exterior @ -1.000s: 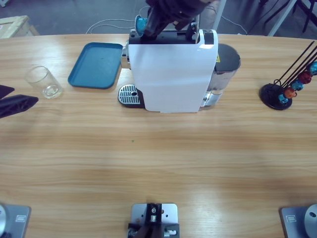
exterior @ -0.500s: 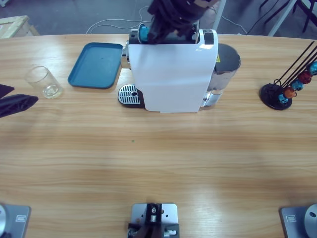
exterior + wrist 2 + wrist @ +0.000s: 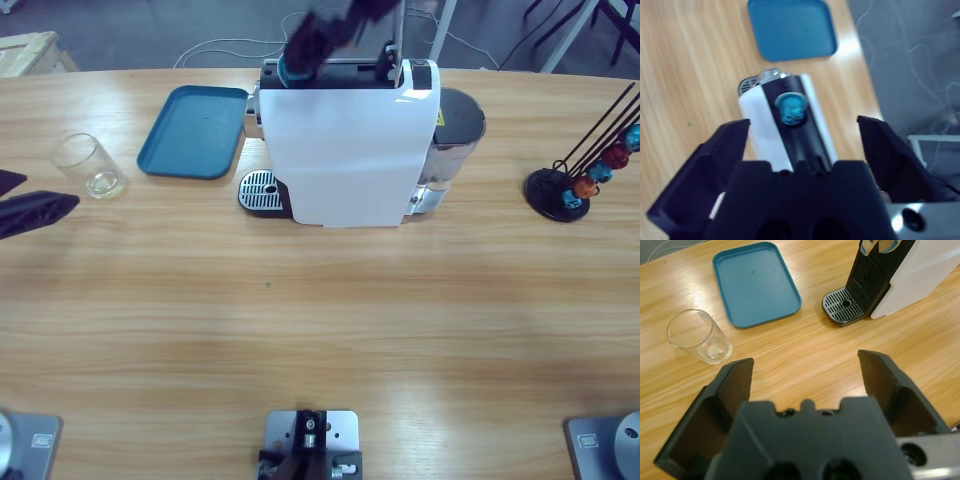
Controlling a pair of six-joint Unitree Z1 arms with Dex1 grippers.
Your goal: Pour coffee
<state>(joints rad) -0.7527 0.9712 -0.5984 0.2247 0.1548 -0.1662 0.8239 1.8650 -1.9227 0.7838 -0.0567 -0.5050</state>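
Right gripper [image 3: 802, 135] above white coffee machine [image 3: 345, 150], jaws spread wide, holding nothing. Blue capsule [image 3: 791, 109] sits on machine top, between jaws in wrist view, apart from them. Left gripper [image 3: 805, 372] at table's left edge, jaws wide apart, empty, near clear glass [image 3: 699, 336]. No coffee visible in glass. Blue tray [image 3: 195, 131] between glass and machine.

Long wooden counter [image 3: 320, 330], light grain, straight far edge. Beyond it dark grey floor [image 3: 150, 30] with white cables [image 3: 215, 47]. Pale wooden crate [image 3: 30, 52] far left. White metal legs [image 3: 440, 32] far right.
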